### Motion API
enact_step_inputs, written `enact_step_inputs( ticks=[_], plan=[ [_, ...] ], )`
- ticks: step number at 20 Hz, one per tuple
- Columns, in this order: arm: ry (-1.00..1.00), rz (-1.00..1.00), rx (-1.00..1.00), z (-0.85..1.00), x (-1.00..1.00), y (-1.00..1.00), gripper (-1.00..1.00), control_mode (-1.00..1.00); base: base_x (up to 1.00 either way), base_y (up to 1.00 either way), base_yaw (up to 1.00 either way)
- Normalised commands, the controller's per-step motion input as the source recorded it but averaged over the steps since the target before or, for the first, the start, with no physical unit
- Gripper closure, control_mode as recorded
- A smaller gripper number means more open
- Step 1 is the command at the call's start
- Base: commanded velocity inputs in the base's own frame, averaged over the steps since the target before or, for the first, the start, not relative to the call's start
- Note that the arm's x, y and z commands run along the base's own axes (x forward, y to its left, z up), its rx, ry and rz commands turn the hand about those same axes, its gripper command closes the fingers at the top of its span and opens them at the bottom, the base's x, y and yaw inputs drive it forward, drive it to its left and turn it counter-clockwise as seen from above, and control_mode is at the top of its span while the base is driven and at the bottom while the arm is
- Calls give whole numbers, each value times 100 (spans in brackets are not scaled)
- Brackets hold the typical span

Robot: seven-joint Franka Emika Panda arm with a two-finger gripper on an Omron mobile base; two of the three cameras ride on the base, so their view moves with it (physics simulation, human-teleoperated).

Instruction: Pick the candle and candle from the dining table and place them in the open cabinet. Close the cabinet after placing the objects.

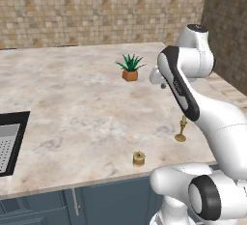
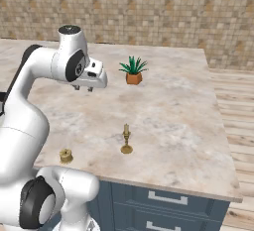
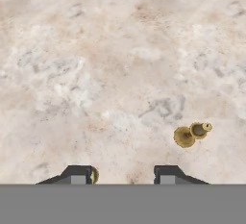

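Gripper: the two-finger gripper [image 3: 123,175] hangs high over the table, pointing down. Its two dark tips stand apart with bare stone between them, and it holds nothing.
Table: the broad beige marbled stone table top [image 1: 72,108] lies under the gripper, with blue-grey cupboard fronts [image 2: 163,205] below its near edge.
Tall candle: the thin cream candle on a slim brass candlestick [image 2: 126,141] stands upright on the table, below the gripper and off to its right, nearer the table's front edge. In the hand view it [image 3: 191,134] sits up and to the right of the right tip, well apart from it.
Short candle: the squat ribbed yellow-gold candle [image 1: 139,159] sits near the table's front edge. In the hand view a bit of it [image 3: 94,175] peeks out just beside the left tip.
Plant: a spiky green plant in an orange pot [image 2: 133,71] stands further back on the table, beyond the gripper.
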Motion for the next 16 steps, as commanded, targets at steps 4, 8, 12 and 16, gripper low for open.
enact_step_inputs(
  ticks=[4, 8, 12, 16],
  plan=[
    [-1, 0, 0, -5, -13, -1, -100, -100, 0, 0, 0],
    [-2, 2, 0, -11, -24, -10, -100, -100, 0, 0, 0],
    [-5, 5, 0, -9, -31, -16, -100, -100, 0, 0, 0],
    [-7, 4, 0, -13, -34, -19, -100, -100, 0, 0, 0]
  ],
)
